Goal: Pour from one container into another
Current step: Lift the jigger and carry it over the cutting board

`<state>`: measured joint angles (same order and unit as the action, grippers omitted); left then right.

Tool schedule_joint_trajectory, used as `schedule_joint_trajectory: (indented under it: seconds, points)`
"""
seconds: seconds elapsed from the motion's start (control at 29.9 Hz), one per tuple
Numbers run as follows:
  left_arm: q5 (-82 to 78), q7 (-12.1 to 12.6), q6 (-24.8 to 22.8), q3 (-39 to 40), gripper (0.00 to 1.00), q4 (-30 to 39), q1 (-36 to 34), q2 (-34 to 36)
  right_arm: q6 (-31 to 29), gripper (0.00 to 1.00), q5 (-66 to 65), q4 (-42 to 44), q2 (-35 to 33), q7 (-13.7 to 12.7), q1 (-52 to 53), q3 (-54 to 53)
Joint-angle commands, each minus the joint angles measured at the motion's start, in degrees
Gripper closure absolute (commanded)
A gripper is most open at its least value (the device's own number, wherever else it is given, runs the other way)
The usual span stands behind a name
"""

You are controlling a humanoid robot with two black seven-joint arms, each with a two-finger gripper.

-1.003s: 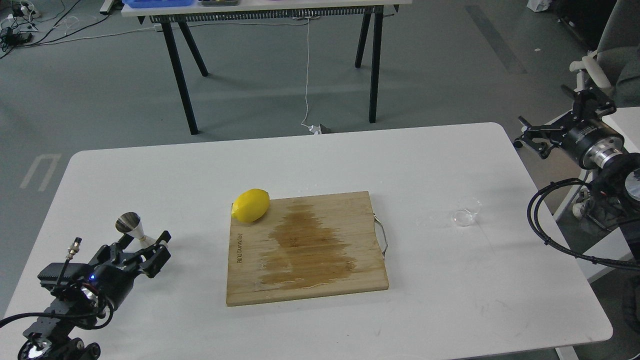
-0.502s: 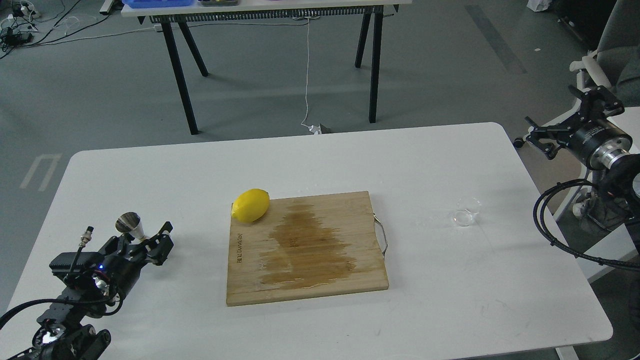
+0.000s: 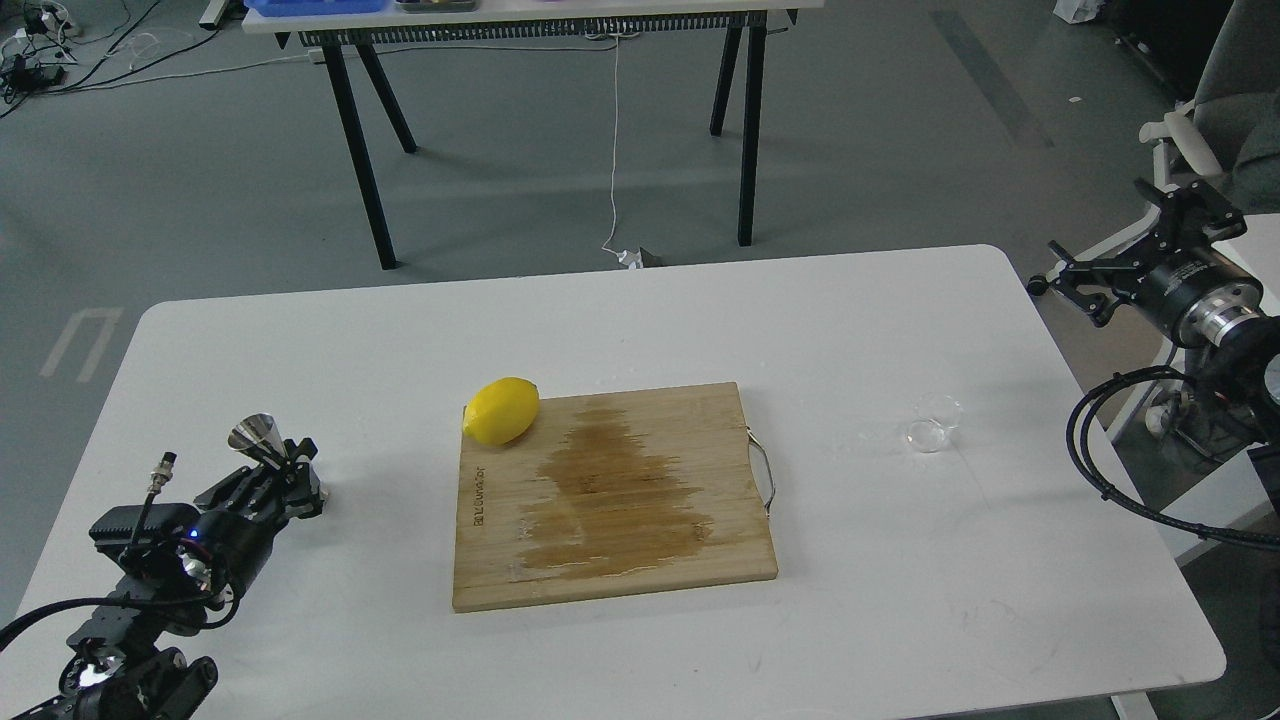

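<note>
The steel jigger stands near the table's left edge, only its upper cone showing. My left gripper has its fingers drawn together around the jigger's lower half, which they hide. The clear glass cup rests on the table right of the cutting board, with nothing holding it. My right gripper hangs open beyond the table's right edge, well above and to the right of the cup.
A wooden cutting board with a dark wet stain lies mid-table, its metal handle facing the cup. A lemon sits on the board's far left corner. The white table ends just right of the cup; a chair stands beyond.
My left gripper's fingers were spread wide beside the jigger and have closed in on it. The right gripper barely moved, still open.
</note>
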<state>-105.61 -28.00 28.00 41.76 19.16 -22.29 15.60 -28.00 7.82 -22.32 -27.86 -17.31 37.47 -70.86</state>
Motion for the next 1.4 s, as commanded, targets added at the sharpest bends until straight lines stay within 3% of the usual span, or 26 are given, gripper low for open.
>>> schedule_joint_trajectory:
  seconds: [0.0, 0.17, 0.3, 0.5, 0.7, 0.8, 1.0, 1.37]
  points:
    - [0.0, 0.0, 0.0, 0.2, 0.98, 1.7, -1.4, 0.1, 0.0, 0.01, 0.0, 0.0, 0.0, 0.0, 0.0, -0.7]
    - [0.1, 0.0, 0.0, 0.2, 0.97, 6.9, -9.7, 3.6, 0.0, 0.01, -0.1, 0.1, 0.0, 0.0, 0.3, -1.6]
    - [0.3, 0.0, 0.0, 0.0, 0.97, 15.4, -17.4, 5.3, 0.0, 0.01, -0.3, 0.2, 0.0, 0.0, 0.8, -1.6]
    - [-0.4, 0.0, 0.0, -6.2, 0.97, 25.5, -23.2, -0.6, 0.0, 0.01, -0.4, 0.3, -0.1, 0.0, 0.9, -1.6]
    - [-4.4, 0.0, 0.0, -18.6, 0.96, 25.3, -22.9, -8.0, 0.0, 0.01, -0.4, 0.5, -0.4, 0.0, 0.9, -1.4]
    - [-5.9, 0.0, 0.0, -22.2, 0.96, 25.1, -19.3, -10.7, 0.0, 0.01, -0.5, 1.0, -0.5, 0.0, 1.0, -1.2]
    - [-11.7, 0.0, 0.0, -22.7, 0.96, 21.1, -15.6, -15.6, 0.0, 0.01, -0.6, 1.0, -0.5, -0.1, 1.1, -0.9]
    - [-12.0, 0.0, 0.0, -24.5, 0.96, 16.8, -12.4, -15.6, 0.0, 0.01, -0.6, 0.7, -0.7, -0.1, 1.1, -0.8]
